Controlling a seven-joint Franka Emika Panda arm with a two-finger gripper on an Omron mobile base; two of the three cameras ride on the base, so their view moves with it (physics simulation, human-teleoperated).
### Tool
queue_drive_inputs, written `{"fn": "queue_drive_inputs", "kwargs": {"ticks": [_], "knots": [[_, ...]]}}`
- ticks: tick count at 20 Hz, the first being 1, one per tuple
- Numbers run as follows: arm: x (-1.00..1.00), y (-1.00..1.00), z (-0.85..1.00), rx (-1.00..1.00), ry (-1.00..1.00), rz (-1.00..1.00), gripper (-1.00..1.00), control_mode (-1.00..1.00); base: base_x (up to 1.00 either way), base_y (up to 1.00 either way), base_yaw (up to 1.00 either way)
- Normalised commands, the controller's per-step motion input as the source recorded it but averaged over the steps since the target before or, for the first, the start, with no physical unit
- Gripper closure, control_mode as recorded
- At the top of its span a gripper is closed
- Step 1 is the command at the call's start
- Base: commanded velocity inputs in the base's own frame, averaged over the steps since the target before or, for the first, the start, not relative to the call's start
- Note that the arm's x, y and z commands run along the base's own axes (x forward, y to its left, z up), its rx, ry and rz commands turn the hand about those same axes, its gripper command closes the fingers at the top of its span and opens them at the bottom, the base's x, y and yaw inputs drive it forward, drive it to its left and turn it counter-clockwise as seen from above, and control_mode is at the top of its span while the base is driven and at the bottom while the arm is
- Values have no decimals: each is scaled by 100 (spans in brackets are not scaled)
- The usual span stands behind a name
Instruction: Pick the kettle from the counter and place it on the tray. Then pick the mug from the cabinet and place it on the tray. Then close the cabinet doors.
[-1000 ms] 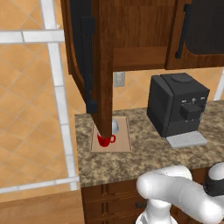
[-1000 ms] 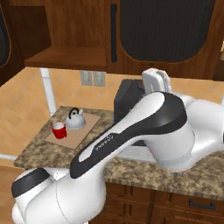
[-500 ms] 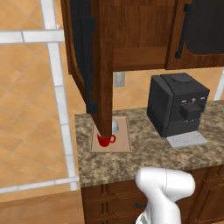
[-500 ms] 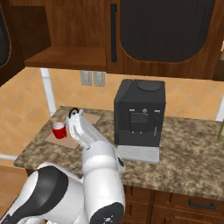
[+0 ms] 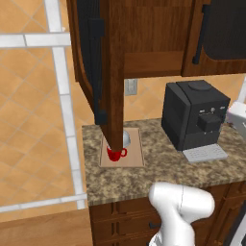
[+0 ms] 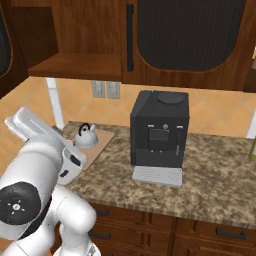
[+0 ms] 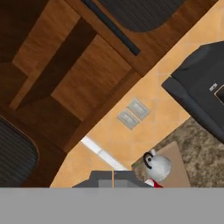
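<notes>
The silver-grey kettle (image 6: pixel 86 138) stands on the tan tray (image 6: pixel 102 141) at the left end of the granite counter (image 6: pixel 215 175). The red mug (image 5: pixel 115 154) sits on the tray (image 5: pixel 134 154) beside it. In the hand view the kettle (image 7: pixel 158 166) shows from above, with a sliver of the mug (image 7: pixel 152 183). My gripper (image 7: pixel 113 179) is shut and empty, up in the air away from both. The cabinet (image 6: pixel 75 65) is open on its left half: the left door (image 5: pixel 111 72) is swung out, the right door (image 6: pixel 190 35) is shut.
A large black coffee machine (image 6: pixel 160 131) stands on the counter right of the tray. Wall outlets (image 6: pixel 105 89) sit behind the kettle. My white arm (image 6: pixel 40 170) fills the lower left of the right base view. Dark drawers (image 6: pixel 210 235) run under the counter.
The arm has swung widely, from across the middle of the right base view to its lower left. Kettle, mug and doors stay where they were.
</notes>
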Motion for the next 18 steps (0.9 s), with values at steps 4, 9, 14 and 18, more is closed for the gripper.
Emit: {"fn": "queue_drive_inputs", "kwargs": {"ticks": [4,9,14,18], "knots": [[-38,100,0,-18,2,-1,100,-100,0,0,0],[-6,100,0,-8,-13,-8,100,-100,0,0,0],[-6,100,-2,-11,-1,-13,100,-100,0,0,0],[-8,97,-4,-12,-3,-15,100,-100,0,0,0]]}}
